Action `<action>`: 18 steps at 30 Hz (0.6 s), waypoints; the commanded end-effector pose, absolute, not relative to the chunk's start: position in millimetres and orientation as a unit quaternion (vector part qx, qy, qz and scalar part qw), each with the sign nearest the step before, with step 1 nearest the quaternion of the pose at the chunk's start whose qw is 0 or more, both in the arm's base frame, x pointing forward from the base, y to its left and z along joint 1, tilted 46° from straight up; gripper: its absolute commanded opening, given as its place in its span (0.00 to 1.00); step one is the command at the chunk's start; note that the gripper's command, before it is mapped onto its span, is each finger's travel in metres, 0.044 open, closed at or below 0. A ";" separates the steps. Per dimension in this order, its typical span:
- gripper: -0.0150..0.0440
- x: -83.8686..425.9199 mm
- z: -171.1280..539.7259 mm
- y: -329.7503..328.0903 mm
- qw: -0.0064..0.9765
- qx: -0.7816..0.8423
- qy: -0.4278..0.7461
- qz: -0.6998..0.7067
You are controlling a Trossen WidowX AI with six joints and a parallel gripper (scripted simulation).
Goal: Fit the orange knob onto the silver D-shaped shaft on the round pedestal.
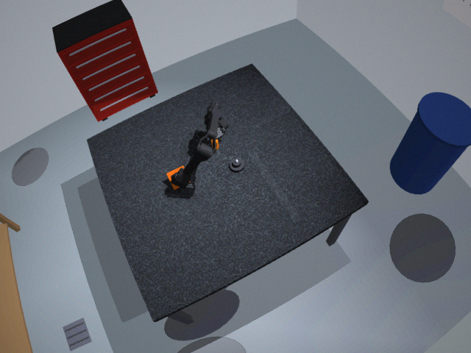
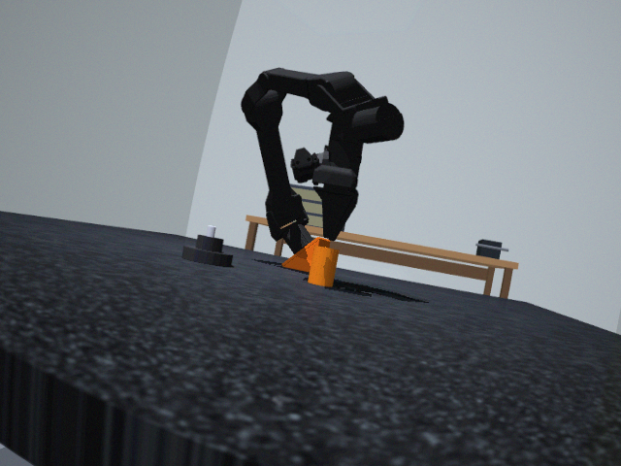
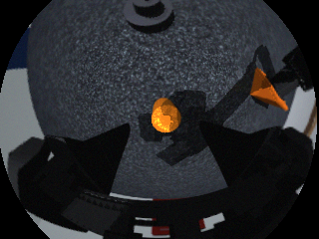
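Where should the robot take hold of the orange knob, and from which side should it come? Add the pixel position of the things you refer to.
Best, I think, by the side wall of the orange knob [image 2: 322,266] [image 3: 165,118], from straight above. It stands upright on the table like a short cylinder, so two fingers could close on opposite sides. The open hand [image 3: 165,125] is already above it, with one finger toward each side.

Qty, by kind: 1 blk bench [image 1: 228,235] [image 2: 301,376] [image 3: 90,75], 4 corners showing in top view. On it, in from the edges: 1 robot arm [image 1: 193,163] [image 2: 268,160], 1 set of jaws [image 1: 215,137] [image 2: 330,236] w/ 2 fingers, 1 orange knob [image 2: 323,266] [image 3: 165,117], 1 rd. pedestal [image 1: 236,167] [image 2: 207,254] [image 3: 149,21] w/ 1 shaft [image 1: 236,161] [image 2: 212,231], 1 orange angular pc. [image 1: 171,173] [image 2: 298,260] [image 3: 264,90]. Past the upper-L edge in top view, 1 red cabinet [image 1: 110,72], 6 handles; past the R edge, 1 blue cyl. [image 1: 425,148].
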State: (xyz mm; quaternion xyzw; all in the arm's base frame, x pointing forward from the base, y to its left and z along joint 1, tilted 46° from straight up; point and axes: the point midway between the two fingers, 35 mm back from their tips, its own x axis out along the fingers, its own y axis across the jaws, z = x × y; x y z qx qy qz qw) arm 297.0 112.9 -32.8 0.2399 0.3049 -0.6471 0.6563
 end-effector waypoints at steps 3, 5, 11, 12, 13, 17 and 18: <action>1.00 295.9 -40.6 103.8 0.656 0.234 0.306 -0.649; 1.00 296.0 -42.9 101.6 0.656 0.234 0.306 -0.649; 1.00 296.2 -49.9 94.7 0.656 0.234 0.306 -0.649; 1.00 296.1 -51.0 93.6 0.656 0.234 0.306 -0.649; 1.00 296.1 -52.1 92.4 0.656 0.234 0.306 -0.649; 1.00 296.0 -56.6 87.8 0.657 0.234 0.306 -0.649; 1.00 295.9 -57.8 86.6 0.657 0.234 0.306 -0.649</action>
